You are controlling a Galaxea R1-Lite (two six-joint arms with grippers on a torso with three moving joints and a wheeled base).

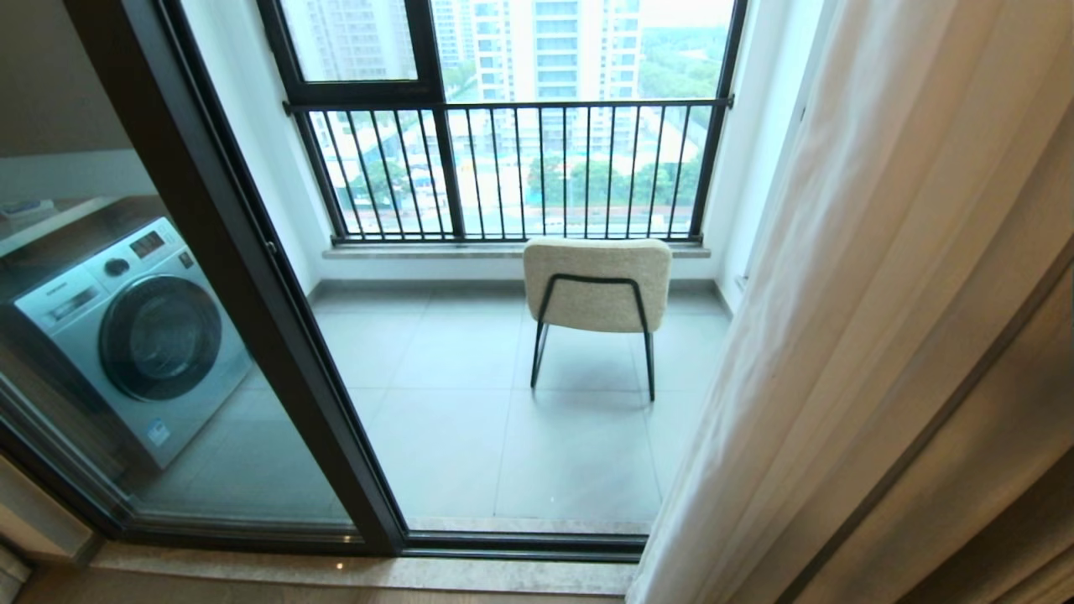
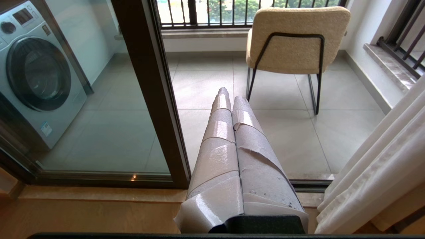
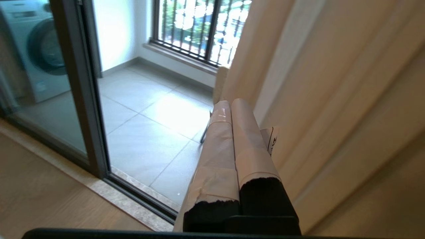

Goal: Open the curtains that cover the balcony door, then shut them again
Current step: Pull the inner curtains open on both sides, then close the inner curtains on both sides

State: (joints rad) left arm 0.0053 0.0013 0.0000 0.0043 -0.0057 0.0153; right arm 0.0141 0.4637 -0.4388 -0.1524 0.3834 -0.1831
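The curtains (image 1: 873, 335) hang bunched at the right, sheer white with cream folds, leaving the doorway uncovered. The balcony door (image 1: 252, 277) stands with its dark frame at the left, glass beside it. My right gripper (image 3: 231, 105) is shut with nothing between its taped fingers, and sits close beside the curtains (image 3: 332, 99), apart from the fabric. My left gripper (image 2: 231, 94) is shut and empty, pointing at the open doorway, with the curtains (image 2: 375, 166) off to one side. Neither arm shows in the head view.
A cream chair (image 1: 597, 285) with black legs stands on the balcony tiles before the black-barred railing (image 1: 512, 168). A washing machine (image 1: 134, 327) sits behind the glass at the left. A stone threshold and door track (image 1: 520, 545) run across the doorway.
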